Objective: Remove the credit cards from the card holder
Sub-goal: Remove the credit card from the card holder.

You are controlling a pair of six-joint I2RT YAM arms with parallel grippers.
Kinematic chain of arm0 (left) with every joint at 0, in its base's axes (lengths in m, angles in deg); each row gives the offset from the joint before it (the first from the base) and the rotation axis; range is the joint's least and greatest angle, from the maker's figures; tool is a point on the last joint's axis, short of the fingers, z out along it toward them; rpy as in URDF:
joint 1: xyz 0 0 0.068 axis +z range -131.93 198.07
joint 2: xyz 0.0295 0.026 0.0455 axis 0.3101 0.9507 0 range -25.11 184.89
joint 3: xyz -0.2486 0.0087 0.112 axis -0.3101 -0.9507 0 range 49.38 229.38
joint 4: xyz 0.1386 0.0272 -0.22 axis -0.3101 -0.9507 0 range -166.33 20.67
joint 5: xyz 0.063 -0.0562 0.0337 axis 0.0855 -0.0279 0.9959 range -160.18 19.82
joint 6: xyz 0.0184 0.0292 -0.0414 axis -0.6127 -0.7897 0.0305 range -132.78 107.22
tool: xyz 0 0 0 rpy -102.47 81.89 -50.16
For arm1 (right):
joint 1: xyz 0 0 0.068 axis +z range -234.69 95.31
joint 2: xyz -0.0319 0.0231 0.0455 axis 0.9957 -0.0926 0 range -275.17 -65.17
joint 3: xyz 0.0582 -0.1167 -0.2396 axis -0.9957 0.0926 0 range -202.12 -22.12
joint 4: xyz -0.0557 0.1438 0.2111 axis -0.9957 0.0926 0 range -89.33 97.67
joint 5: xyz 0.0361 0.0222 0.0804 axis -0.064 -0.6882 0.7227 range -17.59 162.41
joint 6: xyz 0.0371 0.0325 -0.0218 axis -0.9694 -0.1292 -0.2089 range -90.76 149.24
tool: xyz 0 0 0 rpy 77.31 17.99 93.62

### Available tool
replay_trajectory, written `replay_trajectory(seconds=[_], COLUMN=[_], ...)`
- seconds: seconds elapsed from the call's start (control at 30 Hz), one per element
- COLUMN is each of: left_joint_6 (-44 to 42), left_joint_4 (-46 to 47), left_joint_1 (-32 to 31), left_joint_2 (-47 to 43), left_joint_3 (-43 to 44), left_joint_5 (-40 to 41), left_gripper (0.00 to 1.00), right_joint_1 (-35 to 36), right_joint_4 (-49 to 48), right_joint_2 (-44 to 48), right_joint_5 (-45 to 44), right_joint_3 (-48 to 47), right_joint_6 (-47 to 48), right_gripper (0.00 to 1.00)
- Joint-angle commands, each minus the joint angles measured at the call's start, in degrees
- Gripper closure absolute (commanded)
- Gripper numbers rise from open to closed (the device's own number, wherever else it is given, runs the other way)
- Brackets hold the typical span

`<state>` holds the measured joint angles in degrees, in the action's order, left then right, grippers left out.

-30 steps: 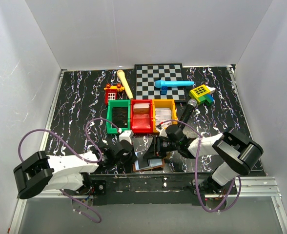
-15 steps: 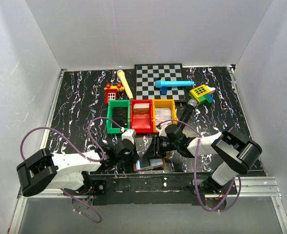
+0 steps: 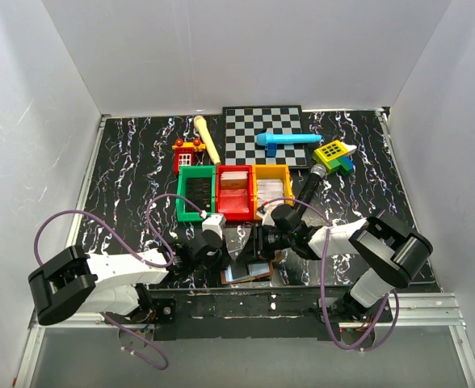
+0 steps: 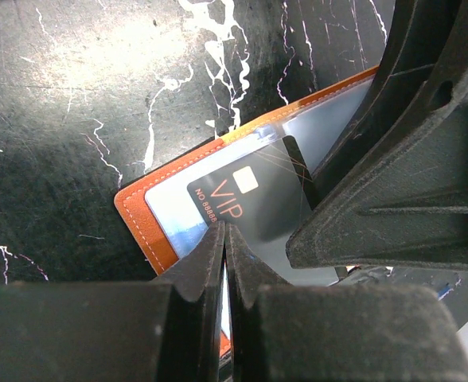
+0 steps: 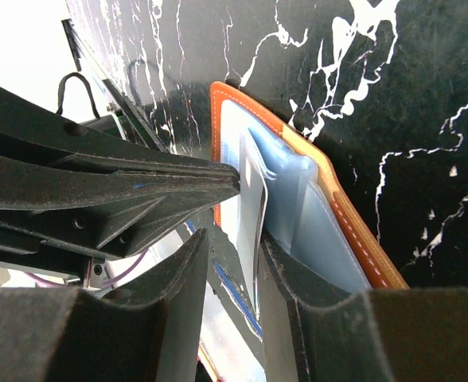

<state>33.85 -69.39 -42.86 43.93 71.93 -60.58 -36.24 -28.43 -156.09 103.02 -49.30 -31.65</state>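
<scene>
Card holder [image 4: 135, 213] is lying open on the counter [image 3: 124, 162], right under the tip of your left gripper [image 4: 224, 231] and directly ahead of your right gripper [image 5: 234, 239], squeezed between the two

Left gripper is showing its fingers pressed together with nothing between them, tip sitting on the pale inner panel, looks like you are pinning the holder down

Right gripper is standing partly apart, straddling the edge of a pale sleeve or card that is sticking up from the holder; can't see it pinching yet, gap looks wider than the edge

Progress, judging: early to middle. The dark VIP card [image 4: 246, 199] is sitting inside its clear sleeve just ahead of the left tip, so it is not out. Extraction looks like it is only starting at the right gripper

Counts: one card holder, one VIP card clearly seen, maybe one more pale card at the right gripper but can't tell card from sleeve. Beyond both grippers, three bins: green bin [image 3: 180, 198], red bin [image 3: 234, 215], orange bin [image 3: 273, 168]; pale flat items are lying in red and orange, can't tell if they are cards
</scene>
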Motion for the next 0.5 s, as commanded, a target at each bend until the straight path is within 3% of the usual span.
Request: replay_trajectory(seconds=[0.0, 0.47], left_joint_6=[0.65, 2.15], left_joint_4=[-1.53, -2.85], left_joint_1=[-0.25, -0.25], left_joint_2=[1.27, -0.04], left_joint_3=[-0.75, -1.98], left_joint_5=[-0.38, 1.03], left_gripper=[1.0, 1.0], right_joint_1=[0.42, -0.55], right_joint_4=[0.27, 1.5], right_joint_2=[2.67, 5.48], right_joint_5=[0.94, 0.24], right_joint_3=[-2.27, -0.77], right_joint_6=[1.82, 2.35], right_gripper=[0.62, 0.65])
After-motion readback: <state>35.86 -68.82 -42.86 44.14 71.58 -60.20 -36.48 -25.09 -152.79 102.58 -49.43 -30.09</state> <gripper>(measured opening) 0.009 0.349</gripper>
